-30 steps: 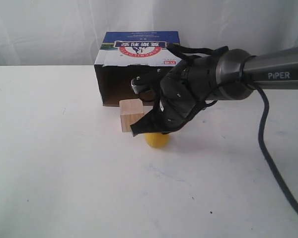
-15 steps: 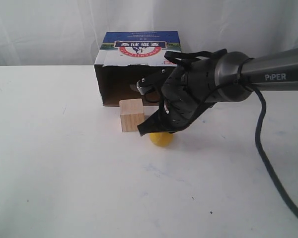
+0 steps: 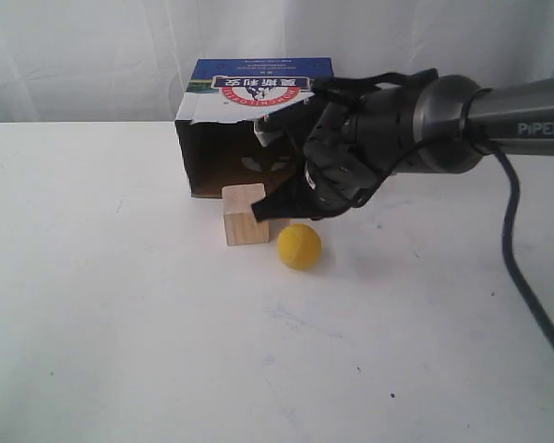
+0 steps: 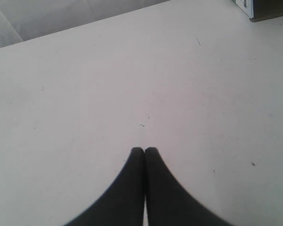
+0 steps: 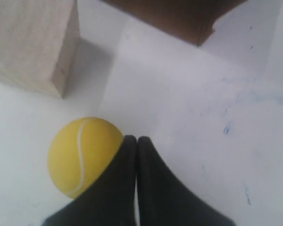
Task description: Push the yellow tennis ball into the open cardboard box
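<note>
The yellow tennis ball (image 3: 299, 246) lies on the white table, just in front of and to the right of a light wooden cube (image 3: 245, 214). Behind both stands the open cardboard box (image 3: 254, 125), its dark opening facing the ball. My right gripper (image 3: 260, 211) is shut and empty, hovering above and behind the ball, in front of the box's mouth. In the right wrist view the shut right gripper (image 5: 136, 139) shows beside the ball (image 5: 82, 155), with the cube (image 5: 33, 42) and the box's edge (image 5: 179, 14) beyond. My left gripper (image 4: 144, 149) is shut over bare table.
The white table (image 3: 120, 351) spreads wide in front and to the left. The right arm's black cable (image 3: 517, 277) hangs at the right. A white curtain closes the back. A corner of the box (image 4: 264, 9) shows in the left wrist view.
My right gripper has risen and moved back toward the box, uncovering the ball. The ball has rolled slightly to the right and toward the box. The cube stays put.
</note>
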